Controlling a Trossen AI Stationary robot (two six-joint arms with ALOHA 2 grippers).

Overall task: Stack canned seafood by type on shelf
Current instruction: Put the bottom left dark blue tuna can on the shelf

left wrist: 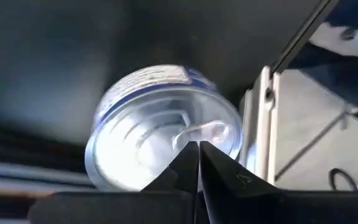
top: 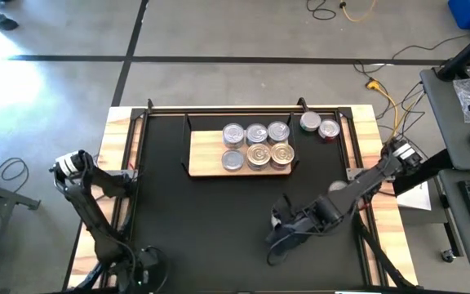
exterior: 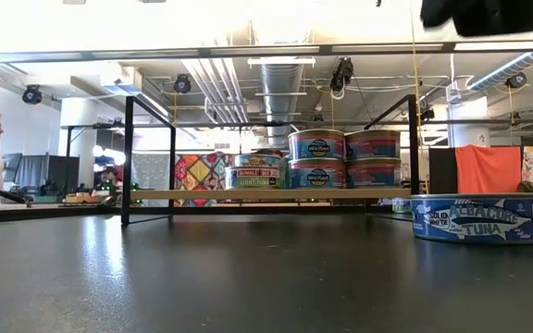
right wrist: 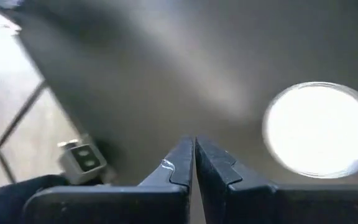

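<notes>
While at least eight tins sit on the shelf at frame centre and two loose upper right, the right end effector, pressed together, could knock one away; the left end effector, likewise pressed together, waits lower left.

Two matte black jointed arms; the left arm has a white cap; tapered dark fingers.

Bright overhead light washes out the ceiling in the low view and glints off the black mat. In the right wrist view a can top at 3 o'clock blows out white; both wrist views are blurred.
</notes>
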